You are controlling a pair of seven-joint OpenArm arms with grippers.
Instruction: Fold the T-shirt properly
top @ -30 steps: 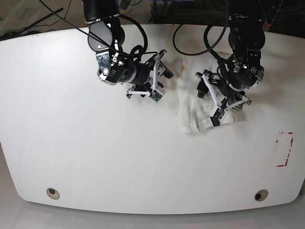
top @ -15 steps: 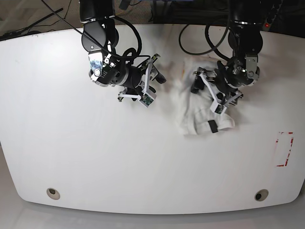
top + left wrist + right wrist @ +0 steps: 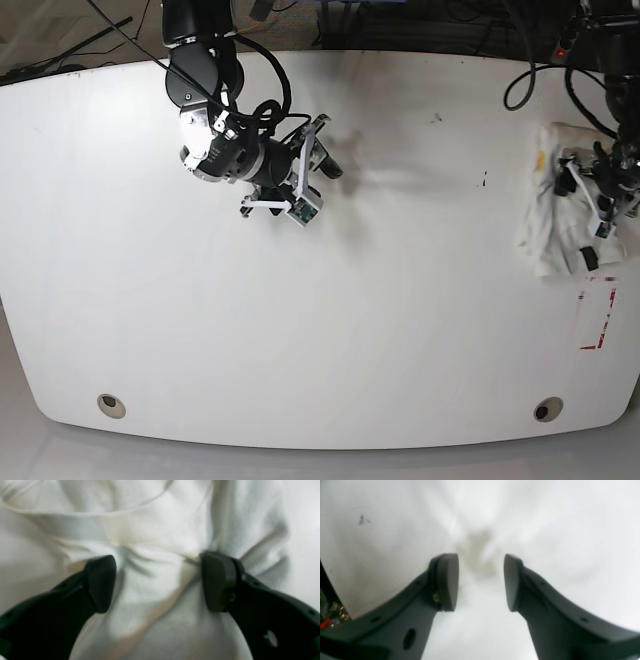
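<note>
Surface: one white table (image 3: 330, 330) with rounded corners, seen from above in the base view; dark floor and cables lie behind its far edge.
Table fittings: two round holes near the front edge, one at the left (image 3: 111, 405) and one at the right (image 3: 546, 409).
Table marks: one red-outlined rectangle (image 3: 597, 313) near the right edge, plus a few small dark specks (image 3: 437, 118) toward the far side.
T-shirt count: one T-shirt (image 3: 560, 212), white, bunched into a crumpled heap.
T-shirt place: at the far right edge of the table in the base view, just above the red rectangle and well apart from the other arm.
T-shirt detail: a small yellow patch shows on its upper left fold; in the left wrist view the cloth (image 3: 160, 530) fills nearly the whole picture, with folds and a hem band running across.
Arms: two, both black with white parts.
Left gripper (image 3: 160, 582): over the T-shirt, its two dark fingers (image 3: 217, 580) spread wide, tips down at the wrinkled cloth; no fabric is pinched between them.
Right gripper (image 3: 481, 582): above bare table, its two fingers (image 3: 447, 580) parted with a clear gap and nothing between them; blurred shadow lies on the table below.
Right arm place: in the base view the right gripper (image 3: 312, 170) sits at the upper left of the table, well apart from the T-shirt.
</note>
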